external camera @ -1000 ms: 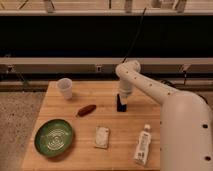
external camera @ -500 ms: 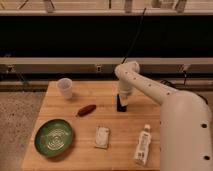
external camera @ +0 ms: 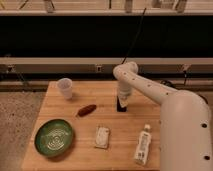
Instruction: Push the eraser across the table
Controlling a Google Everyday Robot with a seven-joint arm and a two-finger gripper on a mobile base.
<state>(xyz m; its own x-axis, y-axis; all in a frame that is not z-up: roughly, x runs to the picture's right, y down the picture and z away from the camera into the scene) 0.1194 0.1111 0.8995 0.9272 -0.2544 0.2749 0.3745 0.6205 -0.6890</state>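
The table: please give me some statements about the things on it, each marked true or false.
1. The shut pincer is down at the eraser, near the middle of the table. True.
2. The green plate is at the right of the table. False: it lies front left in the picture.
3. The cup stands upright near the back left corner. True.
4. The white packet lies on the plate. False: it lies on bare wood beside it.

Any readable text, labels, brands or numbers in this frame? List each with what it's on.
No text can be read anywhere.
white packet: any print too blurred to read.
white tube: any label print too blurred to read.
cup, green plate, table: no markings visible.
gripper, low at the table's middle: no lettering visible.
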